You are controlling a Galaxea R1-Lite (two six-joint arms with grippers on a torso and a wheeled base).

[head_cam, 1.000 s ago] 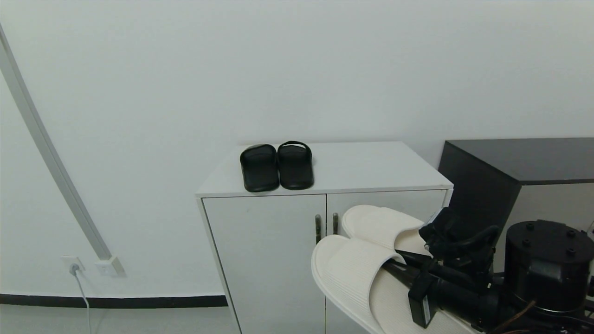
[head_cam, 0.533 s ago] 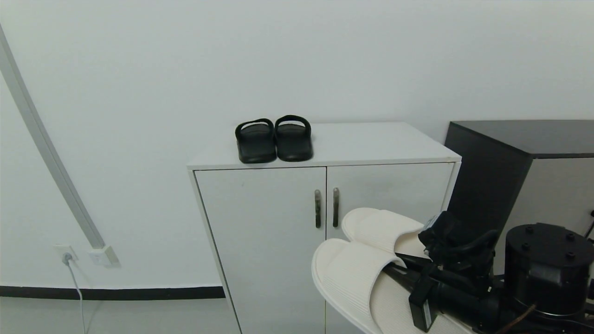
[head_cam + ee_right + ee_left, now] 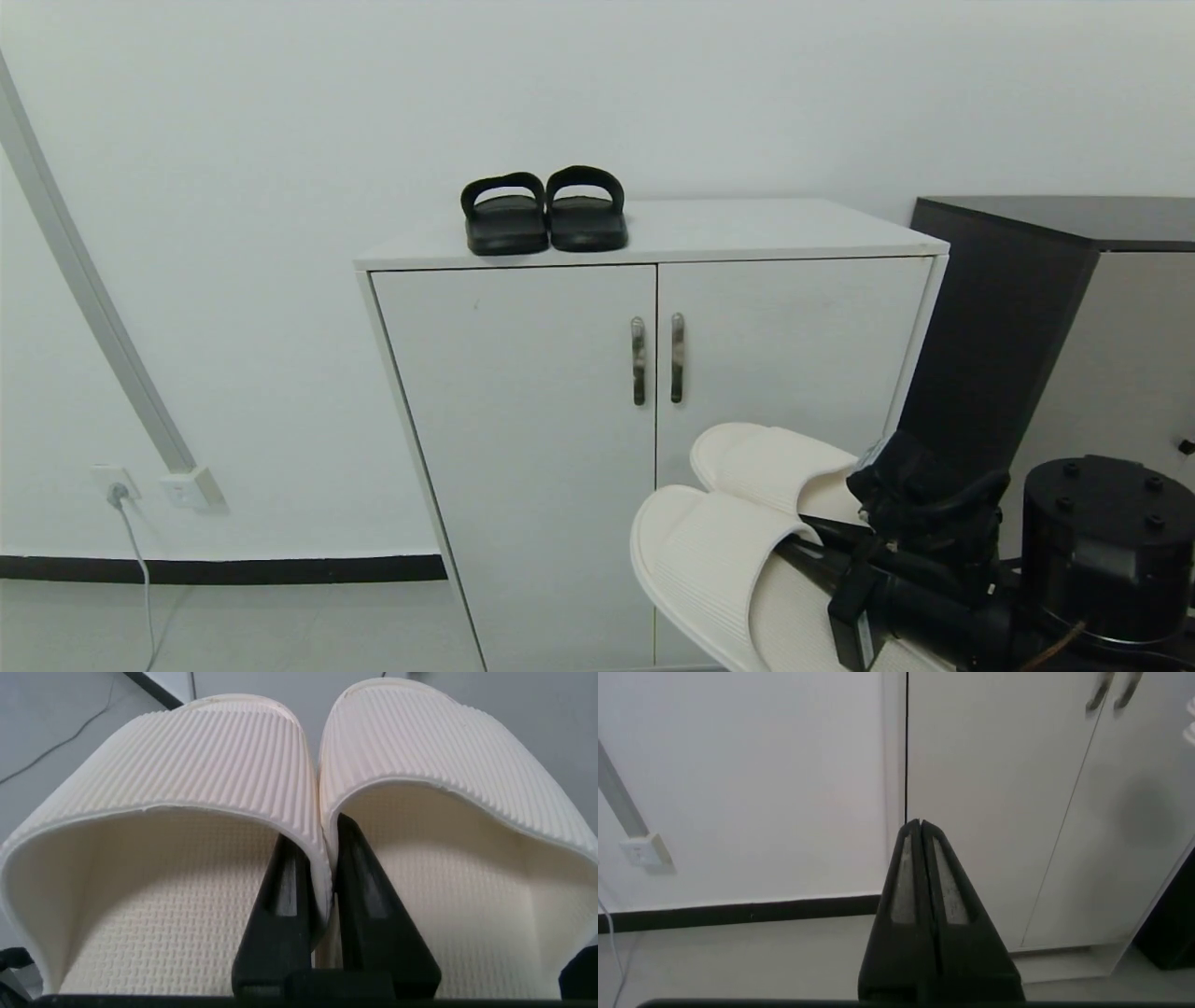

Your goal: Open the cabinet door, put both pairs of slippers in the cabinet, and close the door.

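Both doors of the white cabinet [image 3: 523, 448] are shut, and the two slim handles [image 3: 638, 360] sit side by side at the middle seam.

The black slippers [image 3: 543, 213] are parked on the cabinet top near its front edge. They're side by side and touching, about 11 o'clock from the handles.

The white slippers [image 3: 738, 532] are up off the floor in front of the right door [image 3: 784, 345], at roughly 5 o'clock from the handles. Their toes point toward the cabinet.

The right jaws are clamped on them. In the right wrist view, the two dark fingers [image 3: 280, 905] pinch the touching inner walls of the white slippers [image 3: 308, 793] between them, one finger inside each slipper.

The left jaws are pressed fully together with nothing in them. They hang low, facing the wall and the cabinet's [image 3: 999, 812] left edge, with the handles [image 3: 1116, 689] up at about 1 o'clock from them.

Other stuff around:
- A black unit [image 3: 1008, 327] stands right against the cabinet at its 3 o'clock.
- A wall socket [image 3: 114, 485] with a cord plugged in sits at the cabinet's 8 o'clock.
- A grey conduit [image 3: 84, 280] runs diagonally up the wall from next to the socket.
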